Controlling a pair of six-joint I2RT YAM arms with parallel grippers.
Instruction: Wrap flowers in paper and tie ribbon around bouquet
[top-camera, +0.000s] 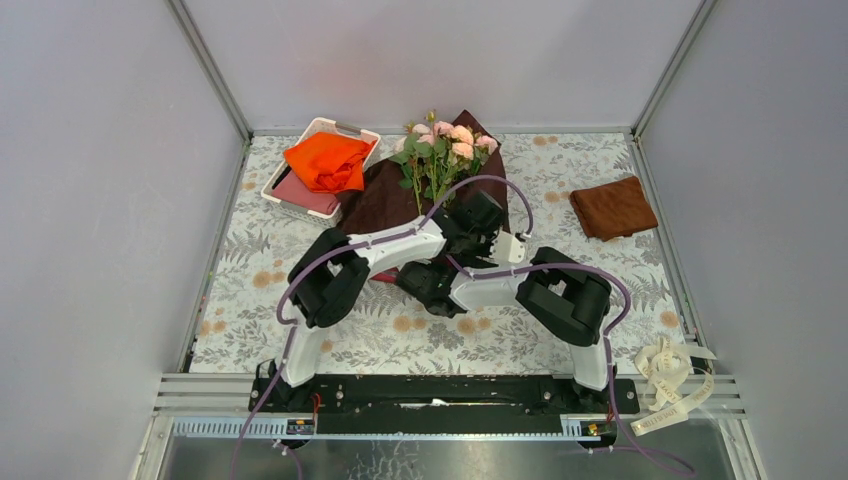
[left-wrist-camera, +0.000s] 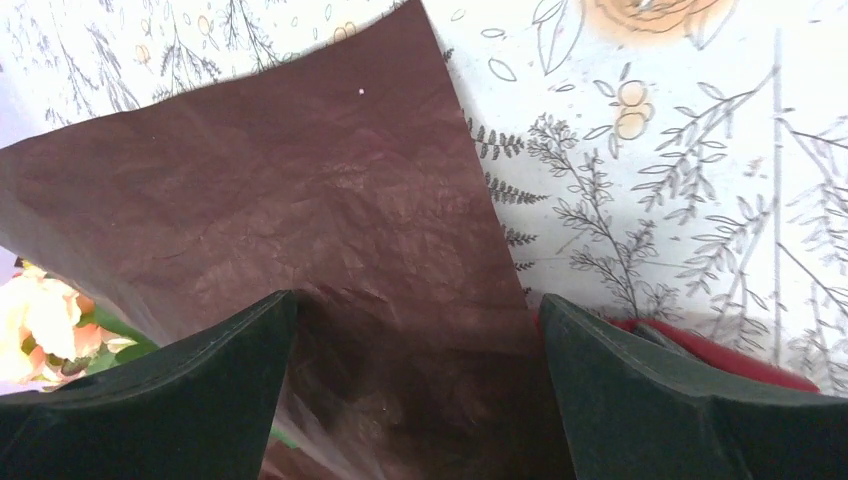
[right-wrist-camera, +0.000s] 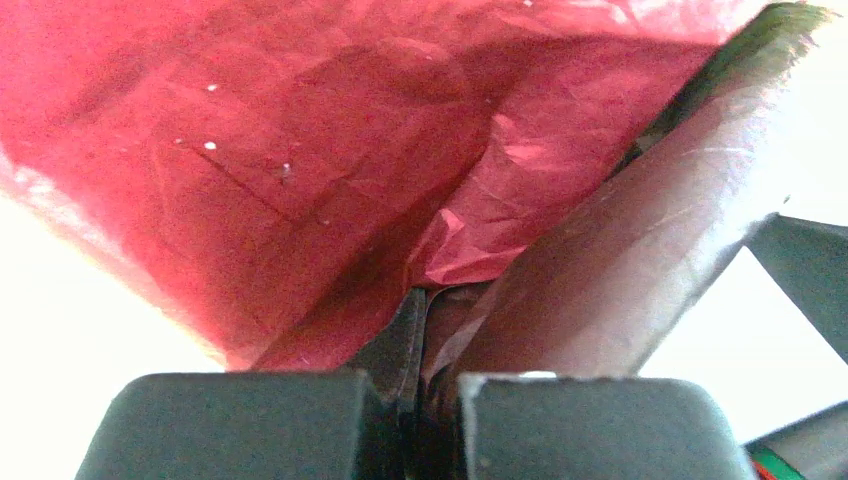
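The dark red paper lies on the table with the pink-rose flowers on it, stems pointing toward the arms. My left gripper hovers over the paper's right part. In the left wrist view it is open, with crinkled paper under and between the fingers and roses at the left edge. My right gripper sits at the paper's near edge. The right wrist view shows it shut on a lifted fold of the paper. The cream ribbon lies coiled at the near right.
A white tray at the back left holds a folded orange cloth. A folded brown cloth lies at the right. Grey walls enclose the flower-patterned table on three sides.
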